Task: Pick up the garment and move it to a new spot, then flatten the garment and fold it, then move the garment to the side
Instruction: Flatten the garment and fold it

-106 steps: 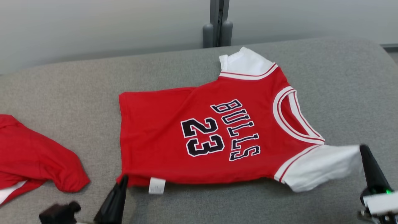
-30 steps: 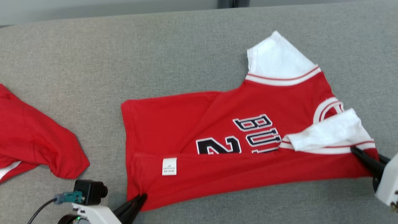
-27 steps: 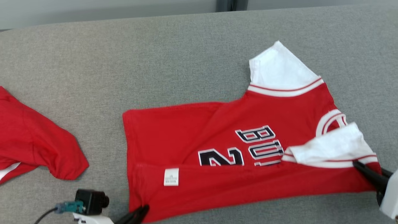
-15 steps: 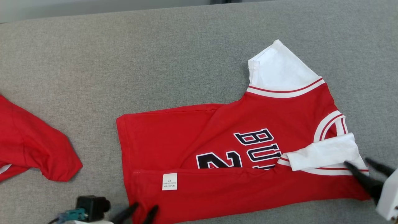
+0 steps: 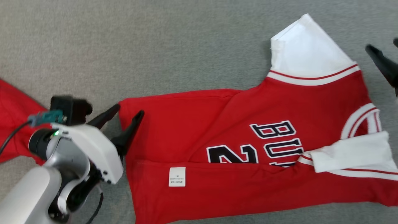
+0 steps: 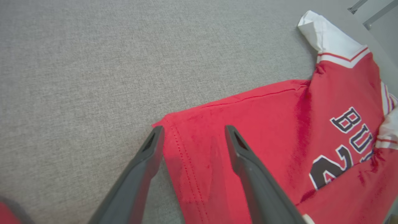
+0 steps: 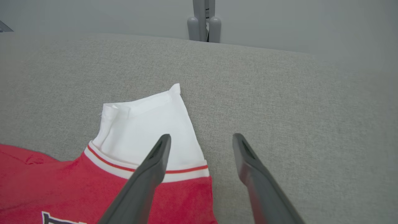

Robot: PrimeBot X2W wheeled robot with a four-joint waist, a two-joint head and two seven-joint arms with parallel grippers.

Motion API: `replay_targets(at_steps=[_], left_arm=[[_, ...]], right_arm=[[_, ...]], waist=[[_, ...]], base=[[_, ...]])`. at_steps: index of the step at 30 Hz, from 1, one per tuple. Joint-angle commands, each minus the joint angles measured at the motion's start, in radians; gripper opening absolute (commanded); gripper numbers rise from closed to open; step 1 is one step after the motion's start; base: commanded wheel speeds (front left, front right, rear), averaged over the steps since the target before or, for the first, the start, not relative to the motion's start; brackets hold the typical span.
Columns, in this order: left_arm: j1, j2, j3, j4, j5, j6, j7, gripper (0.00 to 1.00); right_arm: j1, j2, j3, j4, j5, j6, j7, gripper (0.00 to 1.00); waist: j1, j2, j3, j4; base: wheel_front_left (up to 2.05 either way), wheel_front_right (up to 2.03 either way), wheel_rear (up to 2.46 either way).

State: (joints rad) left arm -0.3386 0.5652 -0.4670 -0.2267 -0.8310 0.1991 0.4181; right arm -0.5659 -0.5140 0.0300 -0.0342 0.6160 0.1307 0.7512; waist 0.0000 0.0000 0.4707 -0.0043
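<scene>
Loosely, left hand (image 5: pixel 129 109) astride garment (image 5: pixel 192 124) corner

I see another red garment (image 5: pixel 14 102) at far left on the grey fabric surface (image 5: pixel 155 46). A grey post (image 7: pixel 203 20) stands behind.

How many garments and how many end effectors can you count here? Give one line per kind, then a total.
Garments: 2 (red-and-white printed fabric jersey, plain red fabric garment)
End effectors: 2 (left end effector, right end effector)
Total: 4
</scene>
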Motion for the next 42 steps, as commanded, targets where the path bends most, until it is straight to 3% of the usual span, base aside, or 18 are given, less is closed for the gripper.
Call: replay_targets(at_steps=[1,7,15,16,17,18,24,32,42], left_arm=[[-0.062,0.0,-0.01,0.036,0.003,-0.019,0.022,1.0],[-0.215,-0.047,-0.079,0.153,0.026,-0.086,0.083,1.0],[-0.243,-0.083,-0.13,0.243,0.009,-0.132,0.116,0.97],[-0.244,-0.084,-0.135,0.25,0.007,-0.137,0.116,0.48],[-0.243,-0.089,-0.137,0.256,0.002,-0.142,0.112,0.18],[-0.242,-0.093,-0.141,0.262,-0.001,-0.151,0.113,0.0],[-0.231,-0.111,-0.115,0.262,-0.023,-0.167,0.057,0.0],[-0.186,-0.095,-0.018,0.229,-0.04,-0.121,-0.058,0.0],[0.011,-0.056,-0.006,0.059,-0.064,-0.074,-0.098,0.0]], right_arm=[[-0.057,0.017,0.023,0.041,-0.017,0.0,0.007,1.0],[-0.22,0.052,0.125,0.225,-0.11,0.0,-0.029,1.0],[-0.296,0.064,0.192,0.375,-0.093,0.0,-0.078,1.0],[-0.304,0.067,0.191,0.387,-0.087,0.0,-0.085,0.41],[-0.311,0.068,0.193,0.397,-0.081,0.0,-0.095,0.0],[-0.315,0.07,0.195,0.406,-0.07,0.0,-0.103,0.0],[-0.339,0.08,0.176,0.425,-0.007,0.0,-0.221,0.0],[-0.265,0.043,0.172,0.353,0.104,0.0,-0.319,0.0],[0.045,-0.005,0.12,0.109,0.229,0.0,-0.394,0.0]], waist=[[0.0,0.0,0.061,0.057],[0.0,0.0,0.118,0.109],[0.0,0.0,0.143,0.127],[0.0,0.0,0.143,0.126],[0.0,0.0,0.144,0.125],[0.0,0.0,0.143,0.124],[0.0,0.0,0.117,0.102],[0.0,0.0,0.036,0.053],[0.0,0.0,-0.079,-0.012]], base=[[0.0,0.0,0.0],[0.0,0.0,0.0],[0.0,0.0,0.0],[0.0,0.0,0.0],[0.0,0.0,0.0],[0.0,0.0,0.0],[0.0,0.0,0.0],[0.0,0.0,0.0],[0.0,0.0,0.0]])
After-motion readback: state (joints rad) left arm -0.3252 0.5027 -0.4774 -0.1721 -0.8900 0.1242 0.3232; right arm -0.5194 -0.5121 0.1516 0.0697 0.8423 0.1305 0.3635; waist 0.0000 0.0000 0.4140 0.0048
